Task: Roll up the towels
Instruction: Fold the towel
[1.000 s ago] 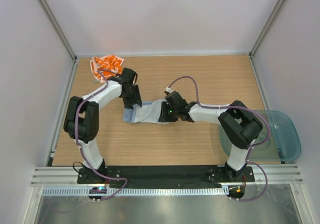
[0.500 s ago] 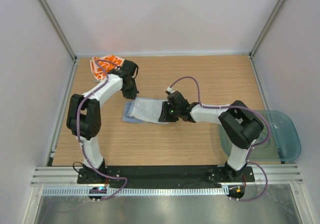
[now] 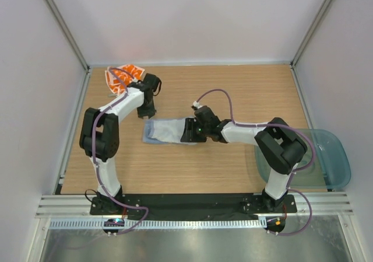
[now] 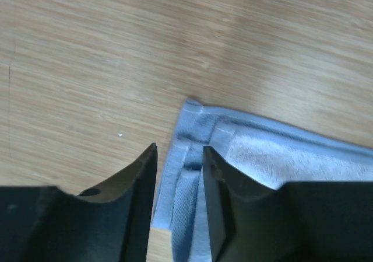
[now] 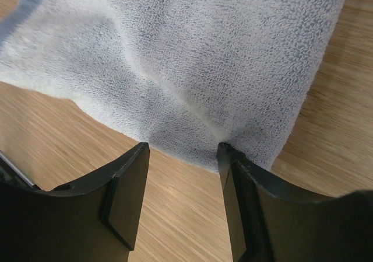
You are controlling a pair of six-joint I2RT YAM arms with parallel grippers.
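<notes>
The left hand (image 4: 179,157) has slid back to the grey-blue towel (image 3: 166,131)'s corner, fingers narrowly apart over its hem. The right hand (image 5: 183,151), fingers spread, touches the towel's other end, mid-worktop (image 3: 233,93).

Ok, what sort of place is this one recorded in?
Probably a lab robot cell, not a home: a wooden table walled by plain white panels on metal framing, two arms bolted to a rail at its near edge, and only two towels and a tray as props.
</notes>
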